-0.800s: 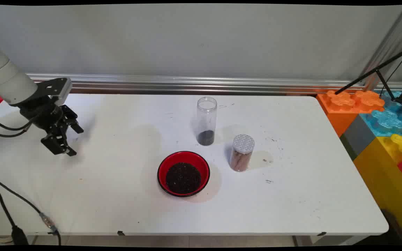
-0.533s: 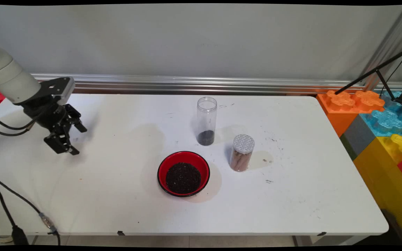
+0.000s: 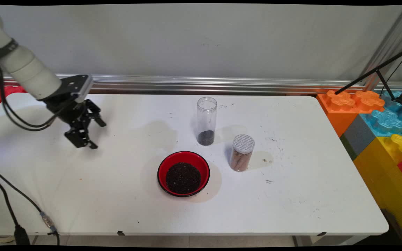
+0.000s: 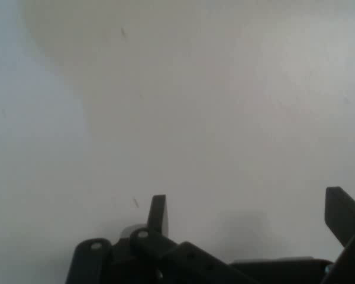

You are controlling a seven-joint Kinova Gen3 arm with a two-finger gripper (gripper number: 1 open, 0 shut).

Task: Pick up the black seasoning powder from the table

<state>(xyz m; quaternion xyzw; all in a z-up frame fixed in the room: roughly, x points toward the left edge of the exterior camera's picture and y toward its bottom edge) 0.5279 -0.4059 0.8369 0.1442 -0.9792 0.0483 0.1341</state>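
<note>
My black gripper [image 3: 96,134] hangs open and empty above the left part of the white table [image 3: 291,195], holding nothing. In the hand view the gripper [image 4: 248,210] shows two spread fingers over bare table top. To its right, mid-table, a red bowl [image 3: 183,173] holds dark grains. Behind the bowl stands a tall clear jar [image 3: 206,121] without a lid, with a little dark grain at its bottom. A shorter jar [image 3: 241,152] with a grey perforated lid and brown contents stands right of the bowl.
Large orange, blue, yellow and grey toy blocks [image 3: 379,118] are stacked beside the table's right end. A black tripod leg [image 3: 372,73] crosses above them. Black cables [image 3: 12,202] hang over the table's front left corner. A metal rail [image 3: 201,83] runs along the wall.
The gripper has moved to the right and slightly toward the far side of the table, nearer the bowl and jars. Its fingers stay open. Nothing on the table moved.
</note>
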